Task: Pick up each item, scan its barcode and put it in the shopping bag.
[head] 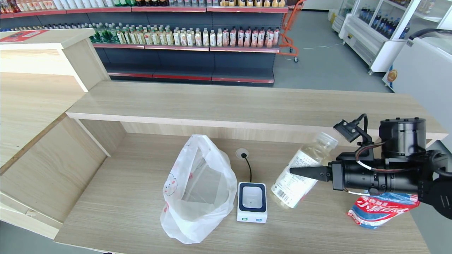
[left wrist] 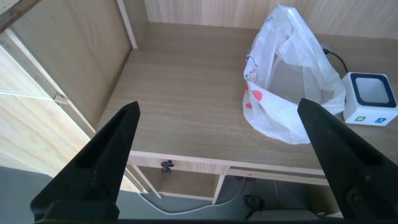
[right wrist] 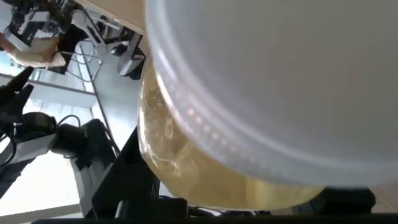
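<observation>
My right gripper (head: pixel 300 171) is shut on a clear drink bottle (head: pixel 300 176) with a white label and white cap, held tilted just right of the white barcode scanner (head: pixel 251 201), its barcode end down, well above the counter. In the right wrist view the bottle (right wrist: pixel 261 93) sits right against the lens. A white plastic shopping bag (head: pixel 197 187) stands open left of the scanner. My left gripper (left wrist: pixel 221 155) hangs open beyond the counter's near left edge, with the bag (left wrist: pixel 286 81) and the scanner (left wrist: pixel 370 96) ahead of it.
A red, white and blue snack packet (head: pixel 379 210) lies on the counter at the right, under my right arm. The scanner's black cable (head: pixel 248 165) runs to a grommet (head: pixel 242 153). A raised wooden ledge (head: pixel 247 106) backs the counter; a side panel (head: pixel 53 169) walls its left.
</observation>
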Tool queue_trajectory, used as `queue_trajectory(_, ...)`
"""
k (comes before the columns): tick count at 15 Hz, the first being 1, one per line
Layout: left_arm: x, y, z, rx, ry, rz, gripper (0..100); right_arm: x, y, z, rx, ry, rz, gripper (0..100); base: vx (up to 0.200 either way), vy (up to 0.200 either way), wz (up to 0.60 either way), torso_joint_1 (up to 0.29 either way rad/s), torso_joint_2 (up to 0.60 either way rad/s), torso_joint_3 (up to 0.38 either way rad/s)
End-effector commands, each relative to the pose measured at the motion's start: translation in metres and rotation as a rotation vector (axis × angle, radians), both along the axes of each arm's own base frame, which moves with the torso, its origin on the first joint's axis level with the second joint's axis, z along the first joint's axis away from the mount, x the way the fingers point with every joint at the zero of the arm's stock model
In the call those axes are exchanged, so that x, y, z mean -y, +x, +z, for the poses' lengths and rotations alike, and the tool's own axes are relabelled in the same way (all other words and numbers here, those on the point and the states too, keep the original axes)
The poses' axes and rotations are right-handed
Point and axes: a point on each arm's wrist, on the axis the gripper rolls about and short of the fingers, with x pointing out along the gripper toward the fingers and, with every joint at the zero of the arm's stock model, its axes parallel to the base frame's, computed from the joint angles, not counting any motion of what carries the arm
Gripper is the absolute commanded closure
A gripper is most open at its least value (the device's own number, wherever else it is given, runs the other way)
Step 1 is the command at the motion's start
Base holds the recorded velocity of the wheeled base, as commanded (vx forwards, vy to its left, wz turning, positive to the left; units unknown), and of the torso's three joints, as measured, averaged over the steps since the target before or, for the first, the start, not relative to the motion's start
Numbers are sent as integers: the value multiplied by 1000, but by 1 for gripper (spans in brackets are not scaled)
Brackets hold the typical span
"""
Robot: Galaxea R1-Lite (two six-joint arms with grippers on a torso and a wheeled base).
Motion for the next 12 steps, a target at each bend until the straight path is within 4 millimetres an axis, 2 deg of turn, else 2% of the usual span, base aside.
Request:
queue_trajectory(1, 0, 0, 0, 1, -1, 0, 0, -5, -17, 13, 28, 34, 58, 100, 0, 0, 0, 0, 0, 0)
queue_trajectory(5, 0, 0, 0, 1, -1, 0, 0, -15, -48, 13, 26, 52, 181, 100, 0, 0, 0, 0, 0, 0)
queue_trajectory(7, 0, 0, 0, 1, -1, 0, 0, -21, -57, 17, 57, 54, 223, 100, 0, 0, 0, 0, 0, 0)
queue_trajectory(12, 0, 0, 0, 1, -1, 0, 0, -32, -68, 19, 63, 55, 282, 100, 0, 0, 0, 0, 0, 0)
